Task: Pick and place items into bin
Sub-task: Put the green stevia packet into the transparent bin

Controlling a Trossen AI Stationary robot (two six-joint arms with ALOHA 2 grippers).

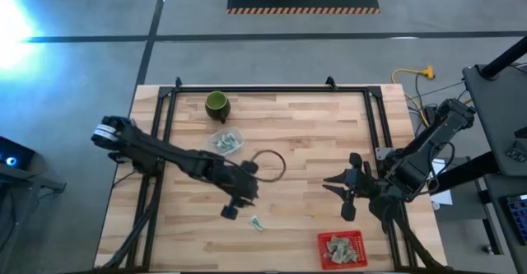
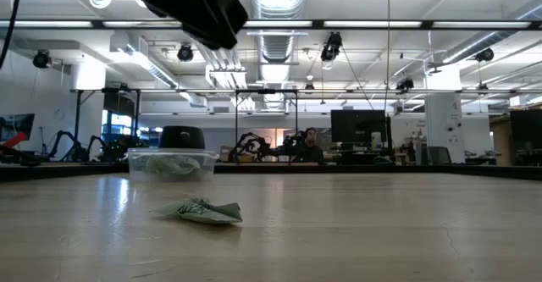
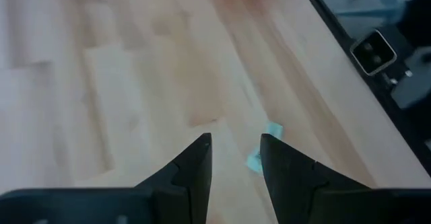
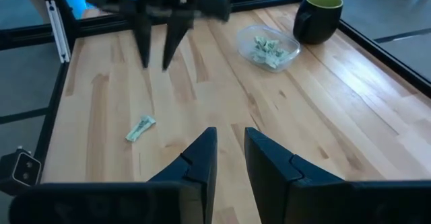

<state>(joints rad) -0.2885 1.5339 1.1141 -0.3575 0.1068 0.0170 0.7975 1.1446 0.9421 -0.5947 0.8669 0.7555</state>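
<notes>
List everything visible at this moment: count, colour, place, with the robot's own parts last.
Loose packet: one, pale green-and-white, on the table near the front, just beyond the left hand.
Clear container: one, transparent, holding several packets, beside the cup.
Cup: one, dark green, back of the table.
Red bin: one, holding several packets, front right corner.
Table: one, light wood, black frame.
Cable loop: one, black, on the left arm.
Left hand: open, empty, above the loose packet.
Right hand: slightly open, empty, waiting at the right side.

On the desk (image 1: 313, 134), a loose packet (image 1: 257, 223) lies well apart from the bin (image 1: 341, 249), the bowl (image 1: 226, 141) of packets just beside the cup (image 1: 216, 104).
</notes>
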